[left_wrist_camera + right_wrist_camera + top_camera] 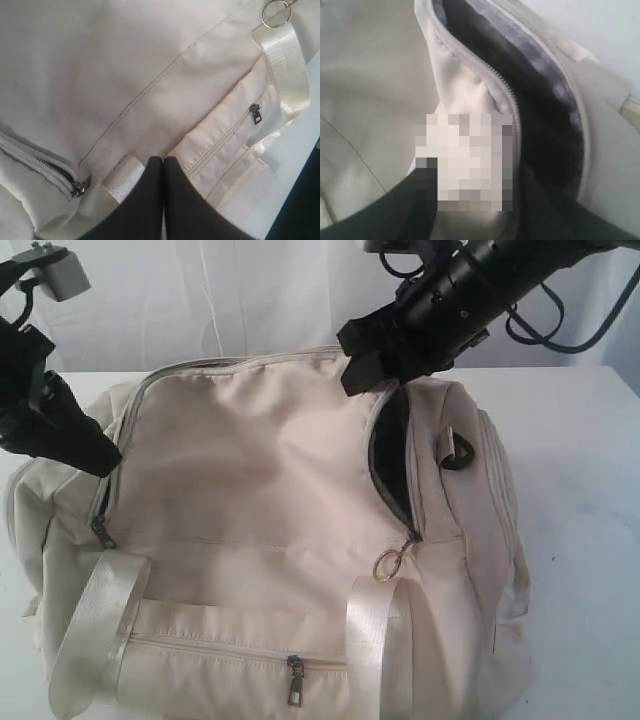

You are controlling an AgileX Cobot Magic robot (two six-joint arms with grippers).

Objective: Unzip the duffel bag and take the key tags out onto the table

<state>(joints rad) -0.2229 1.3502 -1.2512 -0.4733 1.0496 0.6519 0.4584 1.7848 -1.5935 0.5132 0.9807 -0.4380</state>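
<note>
**Left gripper** [162,165]: black fingers pressed together with no gap and nothing seen between them. The tips sit on cream fabric at the end of the duffel bag [260,470] farthest from the ring pull [388,563], near a small dark zip pull [102,532].

**Right gripper** [360,372]: at the bag's rear edge, at the far end of the slit from the ring pull. Its fingers flank the cream flap along the main zip [495,80]. A blurred patch covers the contact, so I cannot tell whether it clamps the flap.

**Main zip:** parted from the ring pull back to the right gripper, forming a narrow curved slit that shows dark grey lining [390,455]. It appears parted along the rest of the top edge too.

**Duffel bag:** large, cream-beige and slumped, lying on the table [580,460].
- One of two pale webbing straps [372,635] lies just below the ring pull.
- The front pocket zip [294,678] is shut between the straps.
- A black buckle [460,450] sits across the slit from the ring pull.

**Table:** white. A wide stretch shows past the bag end nearer the ring pull. Only a narrow strip shows at the opposite end, by the left arm.
</note>
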